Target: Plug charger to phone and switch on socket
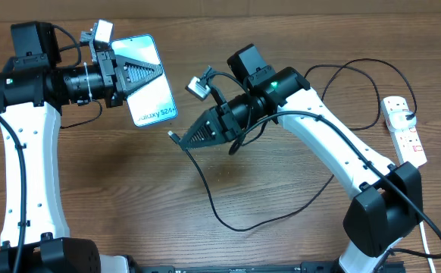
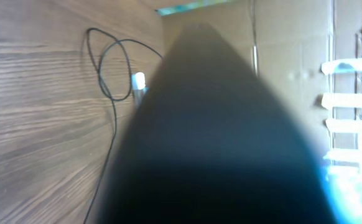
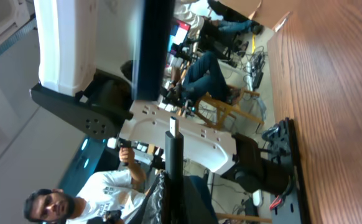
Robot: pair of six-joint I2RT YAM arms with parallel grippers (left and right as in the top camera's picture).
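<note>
Charger cable looks light, floppy (best gripped at its stiff plug); right gripper clenches it there; left gripper clamps slim, probably slippery phone.

Overhead: straight down on table. L wrist: v. close, mostly blocked. R wrist: sideways twd phone, shared w/ overhead.

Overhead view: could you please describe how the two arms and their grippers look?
The left arm and right arm have white links with black joints; thin black cables run along them. The left gripper and right gripper are black, tapered and ribbed, each by a small grey camera.
</note>
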